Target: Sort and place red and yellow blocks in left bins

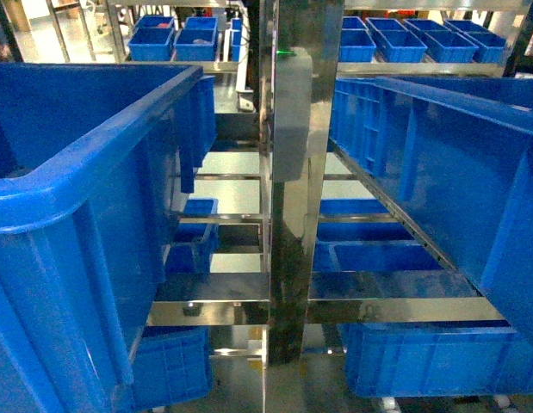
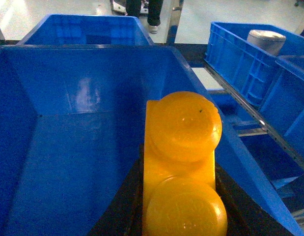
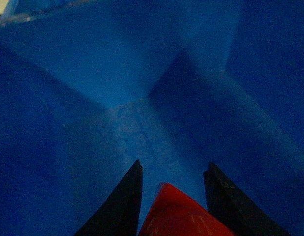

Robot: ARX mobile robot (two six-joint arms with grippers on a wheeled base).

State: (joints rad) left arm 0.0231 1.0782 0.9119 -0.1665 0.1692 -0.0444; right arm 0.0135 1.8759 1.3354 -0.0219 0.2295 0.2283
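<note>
Starting at the left of the head view, the big blue bin [image 1: 85, 215] fills that whole side of the frame, its thick rim running from lower left up toward the centre. Neither arm shows in this view, so I go by the wrist cameras.

On the left wrist camera, the left gripper [image 2: 177, 196] sits at the bottom centre, clamped on the yellow block [image 2: 181, 162], whose two round studs face the lens. The block hangs over the bin [image 2: 78, 128]; the smooth blue floor and far wall fill the left and centre of the frame, with the right wall's rim slanting just beside the block. Other crates [image 2: 250, 54] sit on the rack at upper right.

On the right wrist camera, the right gripper [image 3: 172, 196] shows two dark fingers [image 3: 124, 201] at bottom centre with the red block [image 3: 179, 211] between them; it looks clamped on it, though only the block's tip shows and the picture is dim. Ahead is a blue inner corner [image 3: 142, 98], so I judge this arm is down inside a bin, which one I cannot tell.

I take this as the release step: both blocks carried and poised over bin floors. Next I would part each gripper's fingers to drop its block, then lift straight up clear of the rims.
</note>
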